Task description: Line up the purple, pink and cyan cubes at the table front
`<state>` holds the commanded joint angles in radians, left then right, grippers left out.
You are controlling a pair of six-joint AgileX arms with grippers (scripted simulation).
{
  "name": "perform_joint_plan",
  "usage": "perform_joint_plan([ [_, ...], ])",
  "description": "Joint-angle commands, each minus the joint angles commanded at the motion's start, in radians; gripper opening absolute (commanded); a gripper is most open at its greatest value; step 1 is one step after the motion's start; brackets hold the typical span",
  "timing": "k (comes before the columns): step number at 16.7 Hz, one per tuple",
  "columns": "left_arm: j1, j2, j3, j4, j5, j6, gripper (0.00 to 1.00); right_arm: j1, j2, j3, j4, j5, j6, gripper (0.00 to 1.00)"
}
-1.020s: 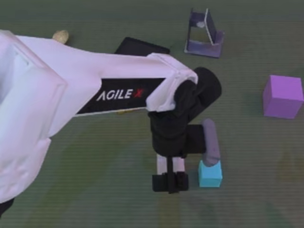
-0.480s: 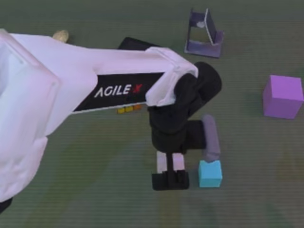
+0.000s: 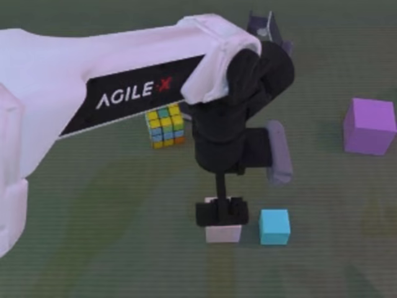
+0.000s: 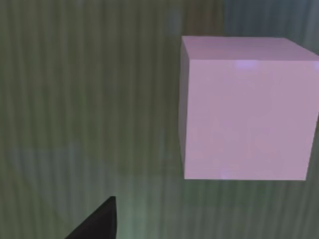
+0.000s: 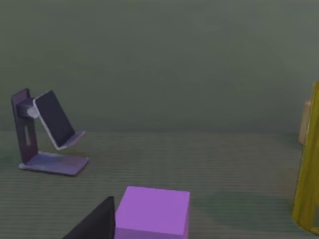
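Three rigid, light cubes; grip flat opposite faces. Left tool point(image 3: 222, 213) over pink cube point(image 3: 223, 233), fingers' state unclear. Cyan cube point(image 3: 274, 226) beside; purple cube point(image 3: 370, 126) far right.

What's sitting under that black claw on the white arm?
A pale pink cube lies on the table beneath the left gripper, beside the cyan cube. The claw covers the cube's far edge.

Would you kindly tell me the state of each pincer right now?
Left pincer: above the pink cube; whether it is open cannot be told.
Right pincer: by the purple cube; whether it is open cannot be told.
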<state>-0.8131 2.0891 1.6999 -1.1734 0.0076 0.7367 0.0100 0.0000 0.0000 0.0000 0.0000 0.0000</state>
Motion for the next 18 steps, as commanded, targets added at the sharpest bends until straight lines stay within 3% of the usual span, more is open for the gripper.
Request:
perform_joint_plan([
  [7, 0.041, -0.083, -0.08, 0.054, -0.006, -0.031, 1.0, 0.007, 0.101, 0.102, -0.071, -0.002, 0.015, 1.0],
  [12, 0.195, -0.398, -0.349, 0.223, -0.019, -0.143, 1.0, 0.02, 0.461, 0.448, -0.29, -0.001, 0.059, 1.0],
  [18, 0.449, -1.01, -0.856, 0.528, -0.027, -0.348, 1.0, 0.039, 1.146, 1.026, -0.66, 0.006, 0.122, 1.0],
])
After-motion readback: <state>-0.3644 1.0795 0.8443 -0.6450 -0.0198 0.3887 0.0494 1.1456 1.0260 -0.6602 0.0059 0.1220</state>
